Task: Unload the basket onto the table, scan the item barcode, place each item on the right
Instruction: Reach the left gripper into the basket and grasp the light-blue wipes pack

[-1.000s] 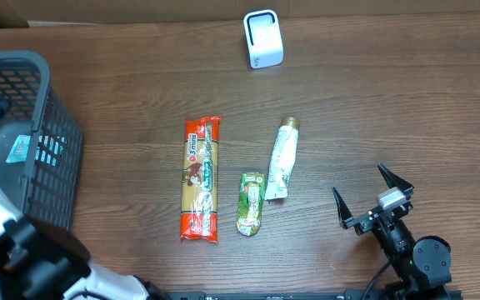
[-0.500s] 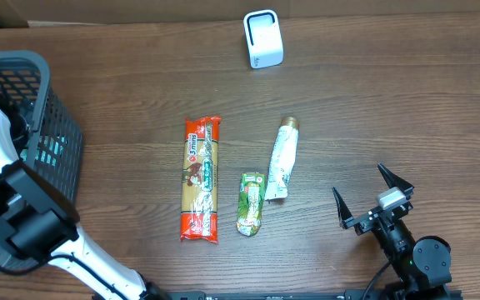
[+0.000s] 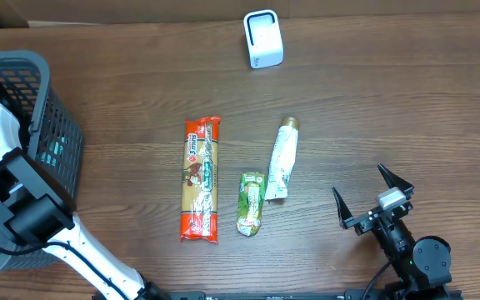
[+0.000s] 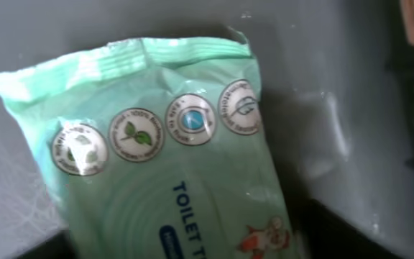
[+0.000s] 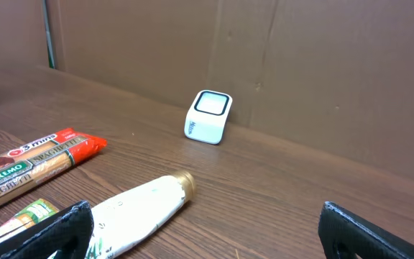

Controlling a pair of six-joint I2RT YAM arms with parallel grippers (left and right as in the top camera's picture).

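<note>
**Ana:** Which item is up for scanning, and where is it?

**Ben:** I'd judge it's the wipes pack point(image 4: 164, 165). It lies flat on the floor of the basket point(image 3: 52, 108), tilted slantwise, with one crimped end toward a corner.

**Ana:** Hence the left arm point(image 3: 23, 200) bent down inside the basket?

**Ben:** Yes. The pack can only be reached from above, so the left gripper point(image 4: 192, 241) hangs right over it, a dark finger on each side of the pack's near end. Whether they are pinching it or just bracketing it, I cannot tell.

**Ana:** And the other claw?

**Ben:** The right gripper point(image 3: 357, 180) is well apart from the basket, at the opposite end of the table. It is spread wide and holds nothing, probably parked out of the way.

**Ana:** The scanner point(image 3: 263, 38)?

**Ben:** It's far from the basket, by the back edge. The spaghetti packet point(image 3: 201, 178), green sachet point(image 3: 251, 202) and tube point(image 3: 280, 158) lie between the basket and the right gripper.

**Ana:** How does the pack look?

**Ben:** It's soft mint-green film, glossy and a little wrinkled. Four round badges run across the front above blue "TOILET" lettering. No barcode shows, so I'd guess it's underneath.
</note>
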